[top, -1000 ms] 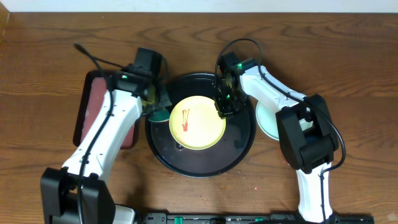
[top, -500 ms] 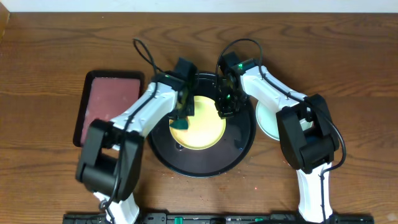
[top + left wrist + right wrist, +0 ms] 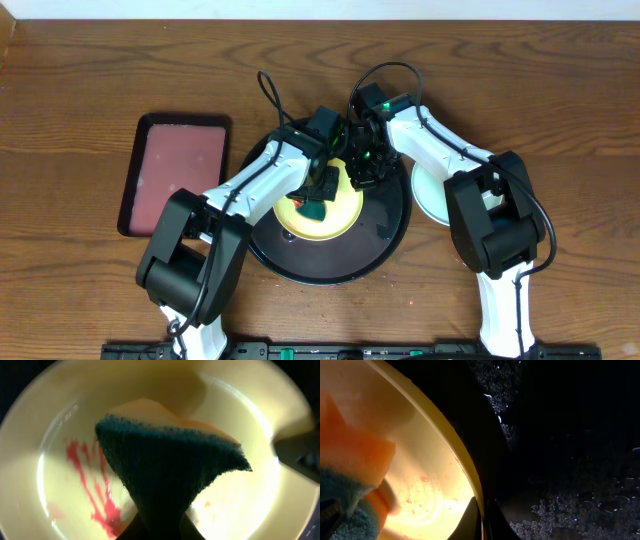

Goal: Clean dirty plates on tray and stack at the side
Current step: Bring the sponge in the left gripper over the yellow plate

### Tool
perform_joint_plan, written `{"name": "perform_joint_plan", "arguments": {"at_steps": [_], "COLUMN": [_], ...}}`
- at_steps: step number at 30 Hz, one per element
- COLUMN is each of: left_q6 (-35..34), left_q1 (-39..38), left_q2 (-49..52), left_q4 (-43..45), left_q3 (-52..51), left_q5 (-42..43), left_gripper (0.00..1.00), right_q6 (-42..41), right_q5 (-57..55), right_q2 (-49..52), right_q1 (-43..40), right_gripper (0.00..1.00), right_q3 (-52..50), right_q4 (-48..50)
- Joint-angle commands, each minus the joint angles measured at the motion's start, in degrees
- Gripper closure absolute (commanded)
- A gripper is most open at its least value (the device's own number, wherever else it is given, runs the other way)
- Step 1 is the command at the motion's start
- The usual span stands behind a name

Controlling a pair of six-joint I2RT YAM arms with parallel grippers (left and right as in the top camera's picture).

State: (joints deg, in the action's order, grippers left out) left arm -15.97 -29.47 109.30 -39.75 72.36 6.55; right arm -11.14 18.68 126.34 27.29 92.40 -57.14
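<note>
The yellow plate lies in the tray's middle. The left end effector is closed on a sponge above it, beside a red smear. The right end effector pinches its rim. A mint plate lies right of the tray.

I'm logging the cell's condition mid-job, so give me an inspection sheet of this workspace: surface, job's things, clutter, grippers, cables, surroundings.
Surface: wooden table, grain showing.
Job's things: yellow plate on the black tray, with red smears on its face; mint plate on the table right of the tray.
Clutter: dark red tray at the left.
Grippers: left gripper holds a sponge over the yellow plate; right gripper pinches that plate's rim.
Cables: black cable looping off the left arm, another cable over the right.
Surroundings: nothing seen.
</note>
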Motion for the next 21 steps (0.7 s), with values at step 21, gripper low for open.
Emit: {"name": "perform_joint_plan", "arguments": {"at_steps": [21], "left_q6": [0.0], "left_q1": [3.5], "left_q2": [3.8], "left_q4": [-3.5], "left_q3": [0.0], "left_q5": [-3.2], "left_gripper": [0.93], "right_q6": [-0.6], "right_q5": [-1.7], "right_q2": [1.4], "right_q1": [0.5], "right_gripper": [0.99], "right_q3": [-2.1], "right_q4": [-0.2]}}
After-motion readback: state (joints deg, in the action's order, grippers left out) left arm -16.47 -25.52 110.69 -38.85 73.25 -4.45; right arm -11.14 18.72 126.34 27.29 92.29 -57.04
